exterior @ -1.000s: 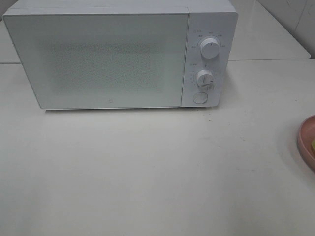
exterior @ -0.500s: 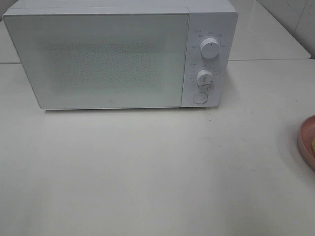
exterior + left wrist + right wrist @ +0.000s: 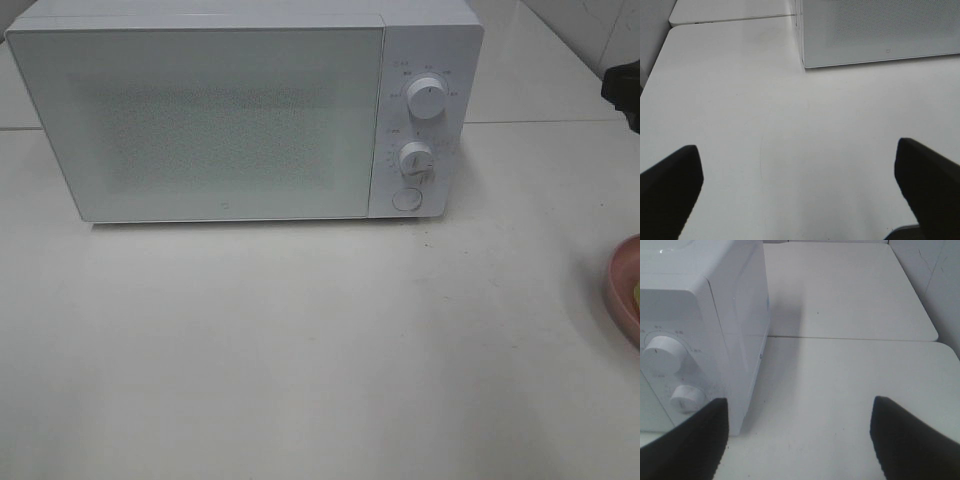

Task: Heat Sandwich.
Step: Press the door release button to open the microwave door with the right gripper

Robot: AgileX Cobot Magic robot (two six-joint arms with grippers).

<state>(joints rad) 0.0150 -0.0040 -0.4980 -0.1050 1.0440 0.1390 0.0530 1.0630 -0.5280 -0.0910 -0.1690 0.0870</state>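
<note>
The microwave [image 3: 230,120] is shut, so opening it likely comes first: push the round button [image 3: 406,199] at its lower right squarely, straight in. The left gripper [image 3: 796,150] and right gripper [image 3: 800,402] both hang empty with jaws spread. Only a sliver of the sandwich [image 3: 637,296] shows, on the plate [image 3: 615,285] cut off at the high view's right edge.

The left gripper [image 3: 800,187] hangs with fingers [image 3: 670,187] spread wide over the white table [image 3: 740,115], the microwave [image 3: 880,30] well ahead.
</note>
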